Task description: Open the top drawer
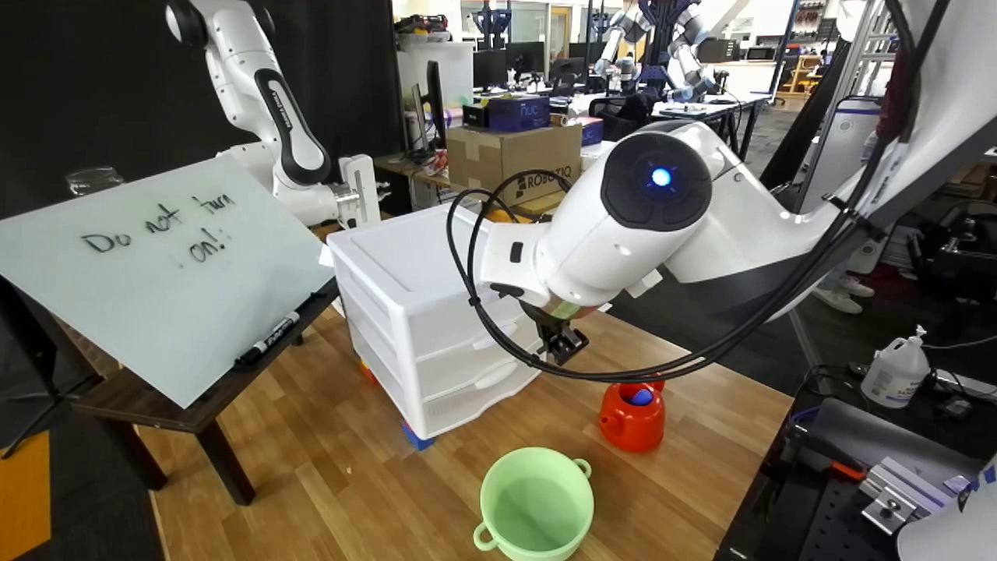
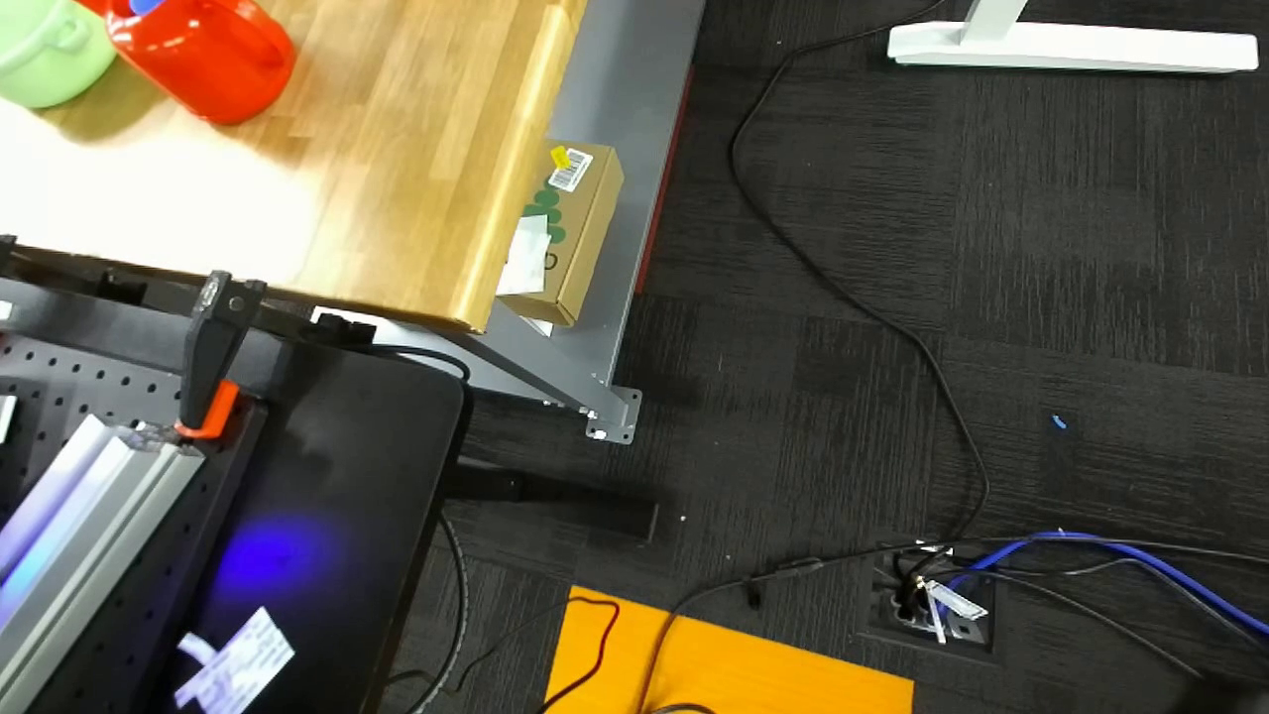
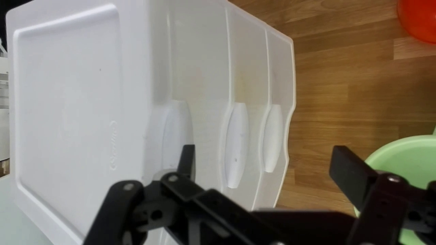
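Closest of all in the wrist view, the black two-fingered gripper point(image 3: 264, 153) has its fingers spread wide apart and holds nothing. Its finger on the left there overlaps the curved white handle point(image 3: 177, 129) of the shallow, wide, white plastic top drawer point(image 3: 207, 68), though whether they touch cannot be told. That drawer is closed, the highest of three in a small white plastic drawer unit point(image 3: 75, 102), above the matching middle drawer point(image 3: 250, 68) and lowest drawer point(image 3: 281, 68), also closed. In an exterior view, the white robot arm point(image 1: 724, 226) reaches in from the right, with the gripper at its end beside the drawer fronts. On the light brown wooden table point(image 1: 311, 483), a round pale green plastic pot point(image 1: 536, 499) with two loop handles stands near, and a bright red plastic can point(image 1: 635, 428) with a short spout stands farther back to its right; both appear in both exterior views. A blue object point(image 1: 641, 397) sits inside the can. At the left, a white board point(image 1: 156, 273) handwritten with "Do not turn on!" stands tilted on a dark brown wooden stand point(image 1: 160, 413), a black-and-white marker point(image 1: 273, 336) on its ledge. Beyond it rises a second white robot arm point(image 1: 296, 148).
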Tool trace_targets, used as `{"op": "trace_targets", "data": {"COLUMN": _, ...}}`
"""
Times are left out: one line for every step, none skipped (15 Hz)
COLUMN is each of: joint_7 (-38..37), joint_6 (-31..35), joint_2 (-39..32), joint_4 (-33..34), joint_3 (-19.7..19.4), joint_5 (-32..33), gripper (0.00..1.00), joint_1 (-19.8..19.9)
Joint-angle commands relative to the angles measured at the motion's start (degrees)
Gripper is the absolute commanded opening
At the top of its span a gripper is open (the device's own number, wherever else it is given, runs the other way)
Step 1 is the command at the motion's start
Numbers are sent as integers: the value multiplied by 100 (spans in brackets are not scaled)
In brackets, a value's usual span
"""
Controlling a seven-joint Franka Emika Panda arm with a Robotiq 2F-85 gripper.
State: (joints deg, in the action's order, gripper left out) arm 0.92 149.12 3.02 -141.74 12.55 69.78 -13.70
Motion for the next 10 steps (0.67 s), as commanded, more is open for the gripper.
{"op": "trace_targets", "data": {"joint_7": -1, "joint_6": -3, "joint_2": 6, "joint_4": 1, "joint_3": 21, "joint_5": -15, "gripper": 100, "joint_1": 19}}
{"op": "trace_targets", "data": {"joint_7": -6, "joint_6": -3, "joint_2": 6, "joint_4": 1, "joint_3": 21, "joint_5": -13, "gripper": 100, "joint_1": 19}}
{"op": "trace_targets", "data": {"joint_7": -8, "joint_6": -3, "joint_2": 6, "joint_4": 1, "joint_3": 21, "joint_5": -12, "gripper": 100, "joint_1": 19}}
{"op": "trace_targets", "data": {"joint_7": -9, "joint_6": -3, "joint_2": 6, "joint_4": 1, "joint_3": 21, "joint_5": -12, "gripper": 100, "joint_1": 19}}
{"op": "trace_targets", "data": {"joint_7": -13, "joint_6": -17, "joint_2": -4, "joint_4": 11, "joint_3": 22, "joint_5": 6, "gripper": 100, "joint_1": 20}}
{"op": "trace_targets", "data": {"joint_7": -19, "joint_6": -21, "joint_2": -14, "joint_4": 16, "joint_3": 18, "joint_5": 29, "gripper": 100, "joint_1": 26}}
{"op": "trace_targets", "data": {"joint_7": -32, "joint_6": -12, "joint_2": -14, "joint_4": 15, "joint_3": 14, "joint_5": 52, "gripper": 100, "joint_1": 30}}
{"op": "trace_targets", "data": {"joint_7": -35, "joint_6": -6, "joint_2": -12, "joint_4": 16, "joint_3": 10, "joint_5": 69, "gripper": 100, "joint_1": 35}}
{"op": "trace_targets", "data": {"joint_7": -41, "joint_6": -15, "joint_2": -8, "joint_4": 17, "joint_3": 9, "joint_5": 80, "gripper": 100, "joint_1": 36}}
{"op": "trace_targets", "data": {"joint_7": -59, "joint_6": -33, "joint_2": 6, "joint_4": 18, "joint_3": 14, "joint_5": 103, "gripper": 100, "joint_1": 34}}
